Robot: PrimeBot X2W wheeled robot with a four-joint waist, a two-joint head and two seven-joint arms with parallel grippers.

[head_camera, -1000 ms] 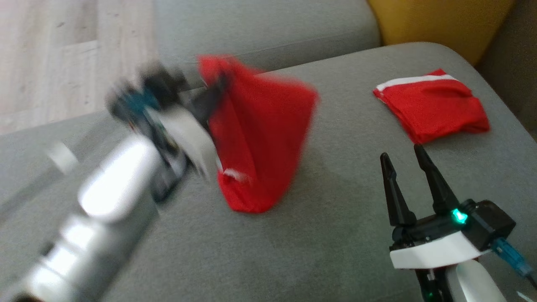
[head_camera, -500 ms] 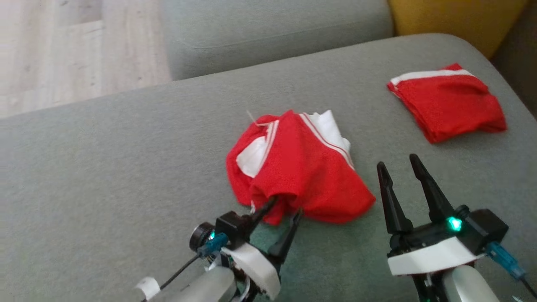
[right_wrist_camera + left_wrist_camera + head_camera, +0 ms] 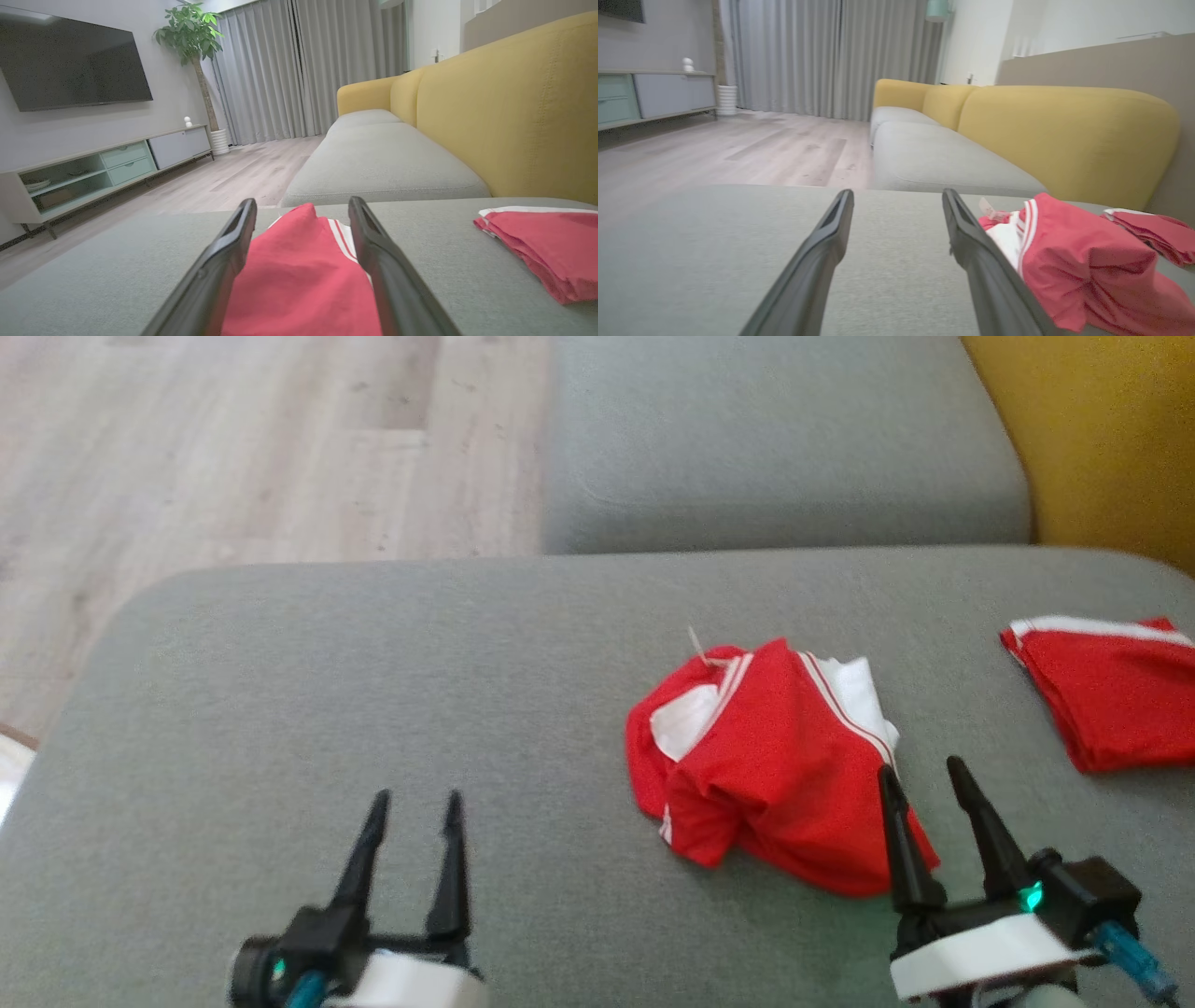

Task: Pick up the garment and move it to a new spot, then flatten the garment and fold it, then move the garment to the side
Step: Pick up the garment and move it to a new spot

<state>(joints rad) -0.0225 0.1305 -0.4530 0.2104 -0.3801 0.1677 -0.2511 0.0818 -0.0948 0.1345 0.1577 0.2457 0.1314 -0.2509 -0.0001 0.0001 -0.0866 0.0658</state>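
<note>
Garment (image 3: 775, 775) lies crumpled on the sofa (image 3: 373, 691); we judge the move done. Left pincer (image 3: 417, 798) and right pincer (image 3: 918, 767) spread wide, empty. Flatten, fold, set-aside pending.

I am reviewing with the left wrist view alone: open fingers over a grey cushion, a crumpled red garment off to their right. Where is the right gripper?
Observer: In the head view the right gripper stands open at the near right edge of the crumpled garment, with one fingertip overlapping it in the picture.
Operator: Is it touching it?
Observer: I cannot tell. The right wrist view shows the red cloth between its fingers, with the jaws not closed on it.
Operator: How close is the left gripper?
Observer: From the head, the left gripper sits well to the left, with bare cushion between it and the garment.
</note>
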